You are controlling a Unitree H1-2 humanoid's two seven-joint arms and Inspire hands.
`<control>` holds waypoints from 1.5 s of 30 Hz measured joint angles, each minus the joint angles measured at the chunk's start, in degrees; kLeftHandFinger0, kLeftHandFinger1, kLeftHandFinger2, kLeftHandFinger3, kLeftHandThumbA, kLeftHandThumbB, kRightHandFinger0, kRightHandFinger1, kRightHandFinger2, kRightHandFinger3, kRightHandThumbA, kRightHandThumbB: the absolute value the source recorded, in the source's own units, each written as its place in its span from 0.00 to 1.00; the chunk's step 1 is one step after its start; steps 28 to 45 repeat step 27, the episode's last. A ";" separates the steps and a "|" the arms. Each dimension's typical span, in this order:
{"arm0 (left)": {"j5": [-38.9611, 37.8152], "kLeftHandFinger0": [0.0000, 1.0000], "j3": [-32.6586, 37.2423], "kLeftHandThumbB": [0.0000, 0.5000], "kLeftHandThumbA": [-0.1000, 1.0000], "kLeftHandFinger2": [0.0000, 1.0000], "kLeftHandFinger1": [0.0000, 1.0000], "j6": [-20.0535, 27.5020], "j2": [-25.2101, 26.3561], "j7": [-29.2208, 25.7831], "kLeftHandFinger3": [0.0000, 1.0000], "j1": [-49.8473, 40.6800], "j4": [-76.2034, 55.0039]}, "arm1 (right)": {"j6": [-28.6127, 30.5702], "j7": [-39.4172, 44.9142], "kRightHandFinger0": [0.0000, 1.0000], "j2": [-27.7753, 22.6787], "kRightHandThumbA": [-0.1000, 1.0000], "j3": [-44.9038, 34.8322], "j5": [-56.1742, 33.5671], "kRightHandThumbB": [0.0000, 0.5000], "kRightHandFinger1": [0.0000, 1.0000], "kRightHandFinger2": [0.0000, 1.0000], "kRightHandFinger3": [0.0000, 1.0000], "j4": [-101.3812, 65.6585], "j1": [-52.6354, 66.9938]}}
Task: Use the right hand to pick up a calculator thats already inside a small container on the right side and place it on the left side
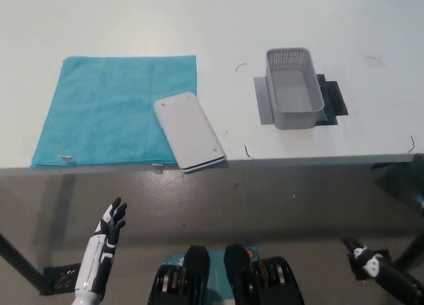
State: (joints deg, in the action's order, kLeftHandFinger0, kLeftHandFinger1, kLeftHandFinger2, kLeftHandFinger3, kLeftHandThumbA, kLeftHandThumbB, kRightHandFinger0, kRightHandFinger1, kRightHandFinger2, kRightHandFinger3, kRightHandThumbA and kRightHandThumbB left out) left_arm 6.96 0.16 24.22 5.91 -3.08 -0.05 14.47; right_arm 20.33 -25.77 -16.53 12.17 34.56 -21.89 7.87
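Observation:
The calculator (189, 132), a white slab lying back up, rests at an angle with one end on the right edge of the teal towel (109, 109) and the other near the table's front edge. Right of it, the small grey mesh container (275, 113) stands with nothing inside. My black right hand (379, 271) hangs low at the picture's bottom right, below the table edge and well away from both; its fingers are too small and dark to read. My white left hand (109, 225) rests at the lower left below the table, fingers spread, holding nothing.
The container sits on a grey plate (262, 101) over a black mat (333, 96). The white table's front edge (298, 161) crosses the picture below the calculator. Small dark marks dot the tabletop near the container.

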 measured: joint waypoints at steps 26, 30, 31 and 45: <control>0.44 1.00 -0.01 0.00 1.00 1.00 1.00 0.12 -0.01 0.00 1.00 -0.94 -0.30 | -3.91 15.31 1.00 4.38 0.96 -0.16 -22.31 0.01 1.00 1.00 1.00 29.58 -9.28; 0.43 1.00 -0.02 0.00 1.00 1.00 1.00 0.12 -0.01 0.00 1.00 -0.93 -0.30 | -4.48 15.98 1.00 4.38 0.96 -0.16 -22.73 0.01 1.00 1.00 1.00 29.58 -9.54; 0.43 1.00 -0.02 0.00 1.00 1.00 1.00 0.12 -0.01 0.00 1.00 -0.93 -0.30 | -4.48 15.98 1.00 4.38 0.96 -0.16 -22.73 0.01 1.00 1.00 1.00 29.58 -9.54; 0.43 1.00 -0.02 0.00 1.00 1.00 1.00 0.12 -0.01 0.00 1.00 -0.93 -0.30 | -4.48 15.98 1.00 4.38 0.96 -0.16 -22.73 0.01 1.00 1.00 1.00 29.58 -9.54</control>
